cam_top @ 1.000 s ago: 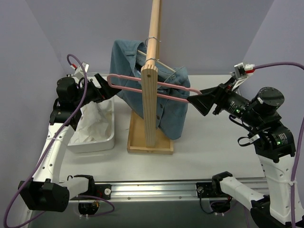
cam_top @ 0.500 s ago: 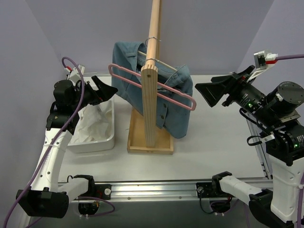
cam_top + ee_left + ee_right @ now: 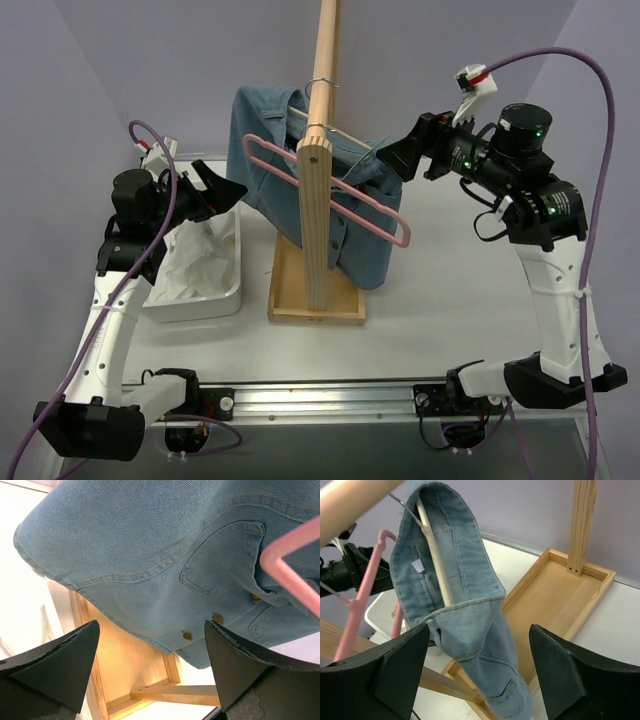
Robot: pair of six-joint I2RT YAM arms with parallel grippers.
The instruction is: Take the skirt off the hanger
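Top external view: the skirt lies crumpled in a white bin at the left of the surface, free of the hanger. The pink hanger is bare and hangs on a slant at the wooden rack, its bar crossing the upright post, its left end above the bin's far corner. The left gripper is held level over the bin's far end, just beside that left end, pointing right toward the rack; its jaws are spread wide and grip nothing. In the left wrist view the denim garment, a corner of the hanger and part of the rack's wooden base show beyond the fingers. The right arm is raised with its elbow high, and the right gripper points left at the denim; its jaws are also spread wide and grip nothing. The right wrist view shows the denim draped on an off-white hanger under the round wooden rod. The post rises from a shallow wooden tray base at the middle of the white surface. Lavender walls close in the left, far and right sides, and a metal rail runs along the near edge.
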